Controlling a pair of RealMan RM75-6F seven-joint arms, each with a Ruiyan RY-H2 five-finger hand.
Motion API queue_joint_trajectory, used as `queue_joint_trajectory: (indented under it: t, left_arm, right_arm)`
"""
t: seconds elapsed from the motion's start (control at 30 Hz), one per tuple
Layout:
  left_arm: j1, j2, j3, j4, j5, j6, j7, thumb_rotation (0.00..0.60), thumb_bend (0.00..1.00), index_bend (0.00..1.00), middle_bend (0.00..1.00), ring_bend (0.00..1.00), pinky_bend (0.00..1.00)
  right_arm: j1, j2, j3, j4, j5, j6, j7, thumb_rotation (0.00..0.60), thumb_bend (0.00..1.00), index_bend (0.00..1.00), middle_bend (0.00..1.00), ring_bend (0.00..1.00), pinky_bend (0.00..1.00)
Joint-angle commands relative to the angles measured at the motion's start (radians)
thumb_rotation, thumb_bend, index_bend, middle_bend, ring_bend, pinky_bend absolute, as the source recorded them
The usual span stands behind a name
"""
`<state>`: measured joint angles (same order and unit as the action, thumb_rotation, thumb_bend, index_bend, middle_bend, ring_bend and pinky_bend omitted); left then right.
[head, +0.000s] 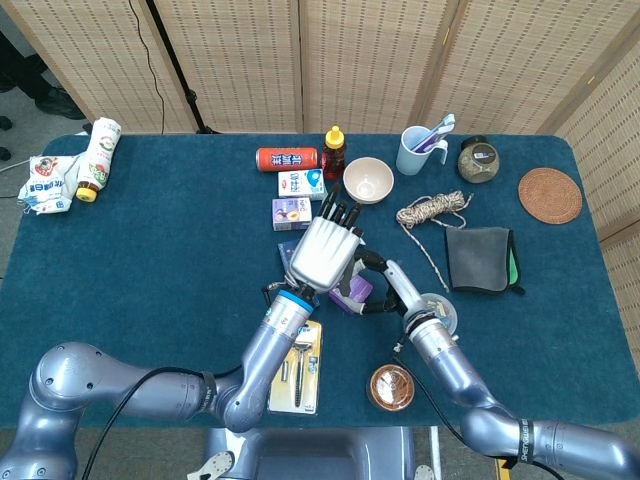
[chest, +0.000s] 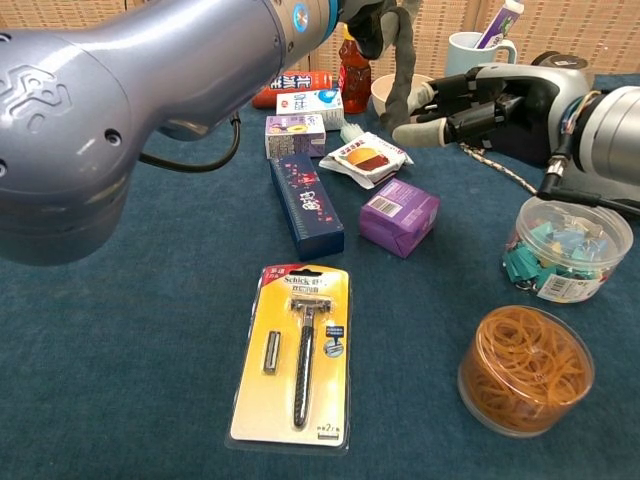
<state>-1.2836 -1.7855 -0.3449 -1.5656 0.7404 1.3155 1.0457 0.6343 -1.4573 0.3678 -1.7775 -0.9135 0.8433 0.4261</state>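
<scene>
purple box (chest: 399, 215) lies near the middle of the tabletop, just beside a blue carton (chest: 306, 203) and a snack packet (chest: 366, 157). nearer the front edge sit a razor pack (chest: 296, 352), a tub of rubber bands (chest: 525, 368) and a tub of binder clips (chest: 565, 247). right hand (chest: 480, 100) hovers above the box, holding one end of a dark grey band. left hand (head: 322, 250) hangs over the same spot, holding the other end of the band. toward the far edge stand a white bowl (head: 368, 180), a red can (head: 286, 159), a sauce bottle (head: 333, 152) and a mug with toothbrushes (head: 418, 148).
</scene>
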Motion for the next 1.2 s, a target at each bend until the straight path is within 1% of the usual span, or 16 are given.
queue_joint_trajectory:
  t: [0.03, 0.5, 0.67, 0.97, 1.1, 1.2]
  left_arm:
    - [0.002, -0.002, -0.002, -0.001, -0.002, -0.001, 0.004, 0.6, 0.6, 0.63, 0.21, 0.2, 0.03]
    - [0.014, -0.01, -0.005, 0.008, 0.015, -0.009, 0.007, 0.6, 0.6, 0.63, 0.21, 0.2, 0.03]
    - [0.016, -0.011, -0.009, 0.005, 0.016, -0.012, 0.013, 0.6, 0.6, 0.63, 0.21, 0.19, 0.03]
    - [0.021, -0.013, -0.008, 0.003, 0.025, -0.015, 0.017, 0.6, 0.6, 0.63, 0.21, 0.19, 0.03]
    - [0.023, -0.014, -0.009, 0.004, 0.026, -0.016, 0.019, 0.6, 0.6, 0.63, 0.21, 0.19, 0.03]
    - [0.025, -0.015, -0.009, 0.004, 0.026, -0.016, 0.021, 0.6, 0.6, 0.63, 0.21, 0.18, 0.03]
  right_arm:
    - [0.0, -0.002, 0.0, 0.003, 0.001, 0.0, 0.0, 0.6, 0.29, 0.47, 0.22, 0.03, 0.0]
    - [-0.001, -0.005, 0.011, 0.003, 0.012, -0.004, 0.008, 0.6, 0.31, 0.51, 0.25, 0.03, 0.0]
    - [-0.003, -0.003, 0.014, 0.0, 0.014, -0.006, 0.011, 0.6, 0.33, 0.52, 0.26, 0.03, 0.0]
    - [-0.005, 0.001, 0.015, -0.002, 0.021, -0.017, 0.019, 0.6, 0.45, 0.54, 0.27, 0.05, 0.0]
    - [-0.006, 0.004, 0.015, -0.003, 0.022, -0.019, 0.019, 0.6, 0.54, 0.55, 0.28, 0.06, 0.0]
    - [-0.006, 0.006, 0.014, -0.003, 0.024, -0.022, 0.018, 0.6, 0.58, 0.56, 0.29, 0.07, 0.0]
